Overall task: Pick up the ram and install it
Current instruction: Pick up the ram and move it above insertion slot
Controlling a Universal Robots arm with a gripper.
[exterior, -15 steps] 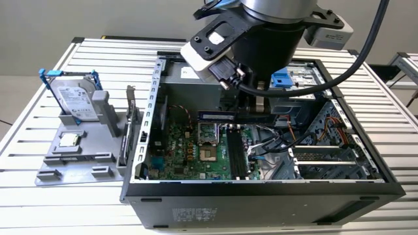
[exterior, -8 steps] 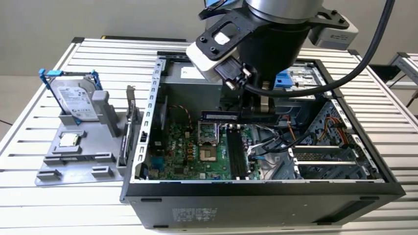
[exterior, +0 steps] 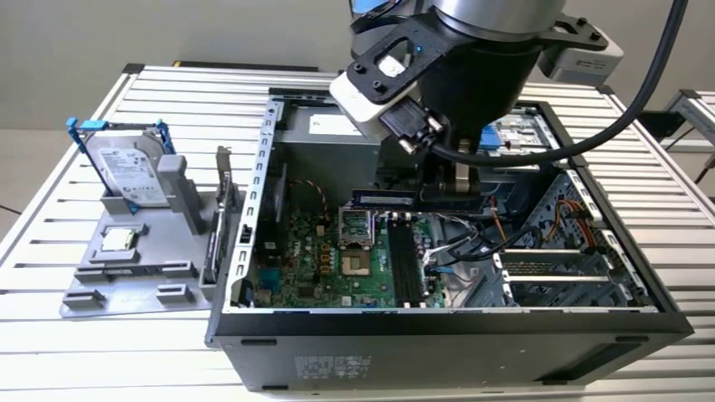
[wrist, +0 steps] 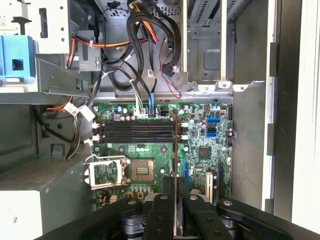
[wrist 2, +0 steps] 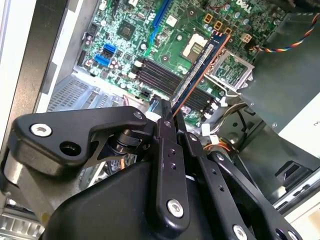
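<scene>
The ram point(exterior: 386, 198) is a slim dark stick held level above the motherboard point(exterior: 335, 268) inside the open computer case point(exterior: 447, 343). My gripper point(exterior: 450, 194) is shut on the middle of it. In the second wrist view the ram point(wrist 2: 200, 70) juts out from my gripper point(wrist 2: 172, 120) over the black memory slots point(wrist 2: 160, 75). The first wrist view has the ram point(wrist: 175, 150) edge-on between my fingers point(wrist: 162, 202), crossing the end of the memory slots point(wrist: 135, 132). It hangs clear of the slots point(exterior: 404, 264), at right angles to them.
A grey holder point(exterior: 90, 293) at the exterior view's left carries a hard drive in a blue frame point(exterior: 129, 172), a processor chip point(exterior: 117, 239) and a bracketed card point(exterior: 229, 209). Loose cables point(exterior: 480, 243) and a drive cage point(exterior: 558, 268) crowd the case beside the slots. The processor socket point(exterior: 355, 251) lies alongside.
</scene>
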